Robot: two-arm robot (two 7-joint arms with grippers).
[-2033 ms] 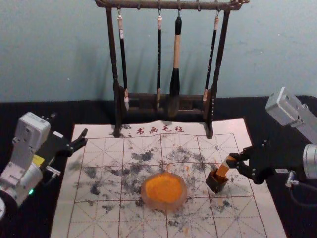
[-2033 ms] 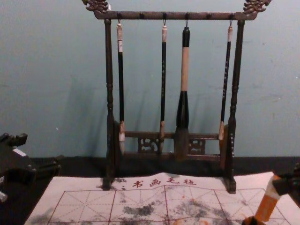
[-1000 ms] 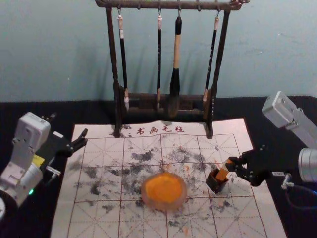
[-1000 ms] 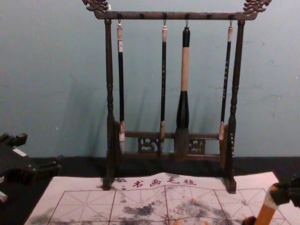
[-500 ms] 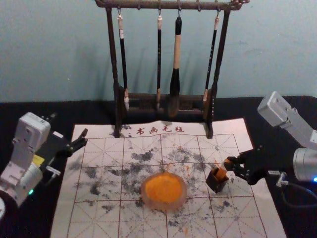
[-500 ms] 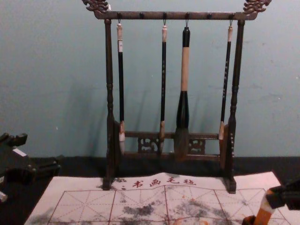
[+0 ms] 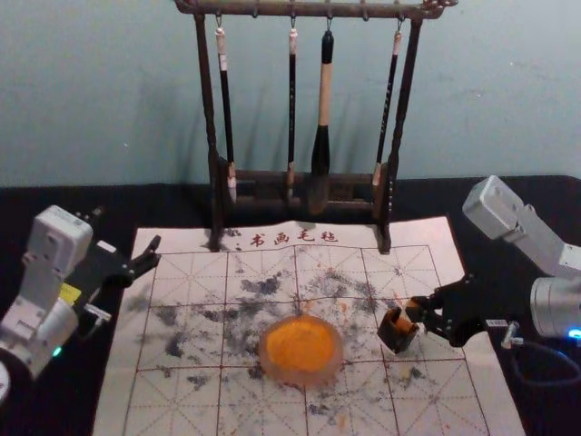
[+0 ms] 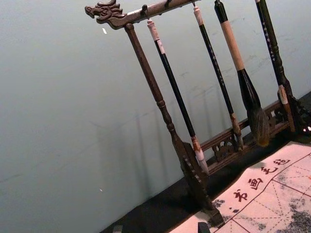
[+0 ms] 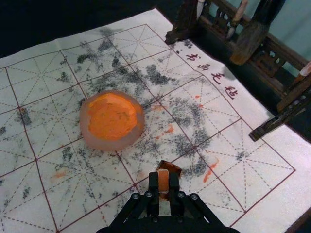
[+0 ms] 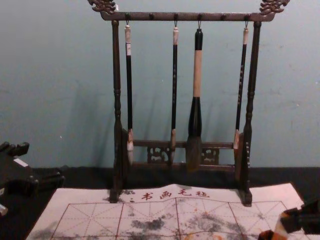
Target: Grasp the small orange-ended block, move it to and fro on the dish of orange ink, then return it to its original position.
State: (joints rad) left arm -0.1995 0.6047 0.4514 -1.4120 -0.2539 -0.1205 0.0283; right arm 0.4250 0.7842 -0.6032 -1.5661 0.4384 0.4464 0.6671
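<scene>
One splayed left end effector (image 7: 157, 252), right one (image 7: 416, 310) gripping block (image 9: 163, 181) (orange-smeared), at square box (image 7: 396, 340)

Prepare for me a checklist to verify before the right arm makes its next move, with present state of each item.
1. Right pincer closed on the small orange-and-white block: ok.
2. Block's lower end within the small dark square box: ok.
3. Block fully seated on the box's bottom: cannot tell.
4. Block clear of the round, pale-rimmed dish of orange ink: ok.
5. Block released, if withdrawal is next: not ok.
6. Left pincer away from block and dish: ok.
</scene>
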